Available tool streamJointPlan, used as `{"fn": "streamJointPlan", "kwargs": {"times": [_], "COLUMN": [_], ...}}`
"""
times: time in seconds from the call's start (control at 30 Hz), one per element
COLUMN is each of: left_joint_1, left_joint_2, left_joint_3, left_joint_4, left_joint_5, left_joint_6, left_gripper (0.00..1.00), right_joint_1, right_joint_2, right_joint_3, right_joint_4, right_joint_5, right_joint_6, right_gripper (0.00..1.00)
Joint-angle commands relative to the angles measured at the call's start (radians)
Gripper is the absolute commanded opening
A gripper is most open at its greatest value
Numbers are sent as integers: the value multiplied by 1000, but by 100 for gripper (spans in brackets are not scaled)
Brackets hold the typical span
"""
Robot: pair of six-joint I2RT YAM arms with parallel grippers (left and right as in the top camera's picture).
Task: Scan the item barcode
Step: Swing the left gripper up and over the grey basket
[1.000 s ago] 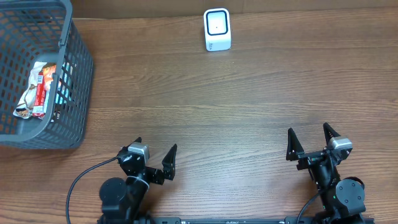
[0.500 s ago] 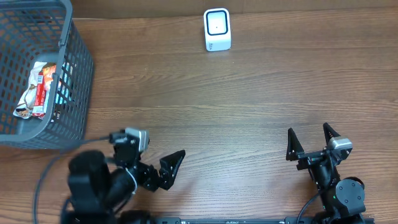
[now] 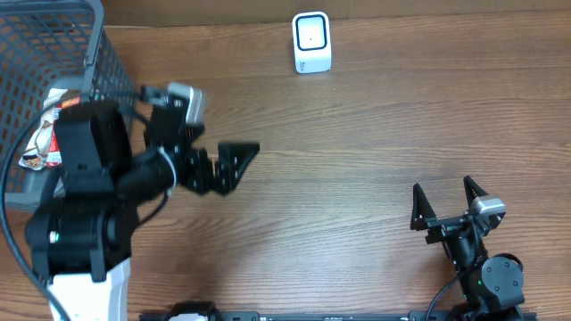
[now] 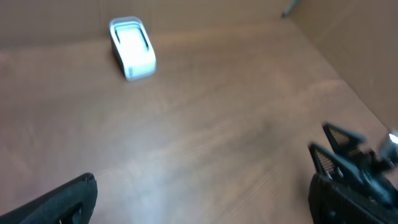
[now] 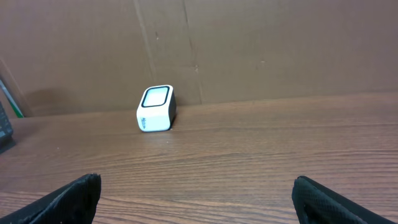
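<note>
Working over a wood-grain counter (image 3: 375,134), bare across its middle. Sitting at the far left corner: a grey mesh basket (image 3: 53,22). Hanging just beside the basket's right wall and partly overlapping it in the overhead view: the left arm (image 3: 89,205), raised high toward the camera, with the left hand (image 4: 202,186) gaping wide, carrying nothing, and pointing out over the counter's middle rather than into the basket. Resting at the near right corner: the right hand (image 3: 442,192), likewise spread wide and empty. Standing at the middle of the far edge, well apart from both hands: a small white barcode scanner (image 3: 311,41), window tilted up toward the near edge. Lying inside the basket, near its right wall: the item, a crinkled red-and-white snack packet (image 3: 37,147), partly hidden under the arm.

Judging the step in hand as fetching the packet, with scanning not yet begun. Doing it well probably meaning:
- Turning the wrist toward the far left corner.
- Coming down over the rim from above rather than against the mesh wall.
- Keeping the fingers wide until straddling the packet across its narrow side.
- Pinching near one end, leaving the printed faces uncovered.

Barcode position being impossible to tell from here, so allowing for rotating the packet in front of the scanner window.
</note>
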Motion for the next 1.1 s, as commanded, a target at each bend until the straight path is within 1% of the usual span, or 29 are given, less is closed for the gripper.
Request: {"fn": "streamJointPlan", "kwargs": {"times": [0.0, 0.07, 0.2, 0.3, 0.47, 0.77, 1.07], "left_joint_1": [-6, -6, -6, -4, 4, 67, 126], "left_joint_2": [19, 24, 25, 26, 26, 32, 32], "left_joint_3": [31, 31, 31, 31, 31, 31, 31], "left_joint_4": [90, 151, 223, 249, 249, 259, 269], "left_joint_5": [8, -1, -123, -287, -438, -539, -563], "left_joint_6": [-2, -1, -7, -111, -160, -179, -178], "left_gripper": [100, 100, 100, 100, 100, 100, 100], "right_joint_1": [-6, -6, -6, -6, -6, -6, -6], "right_joint_2": [-6, -6, -6, -6, -6, -6, -6], "right_joint_3": [-11, -11, -11, -11, -11, -11, -11], "right_joint_4": [5, 4, 5, 5, 5, 5, 5], "right_joint_5": [2, 2, 2, 2, 2, 2, 2], "right_joint_6": [3, 3, 3, 4, 3, 3, 3], "right_gripper": [100, 100, 100, 100, 100, 100, 100]}}
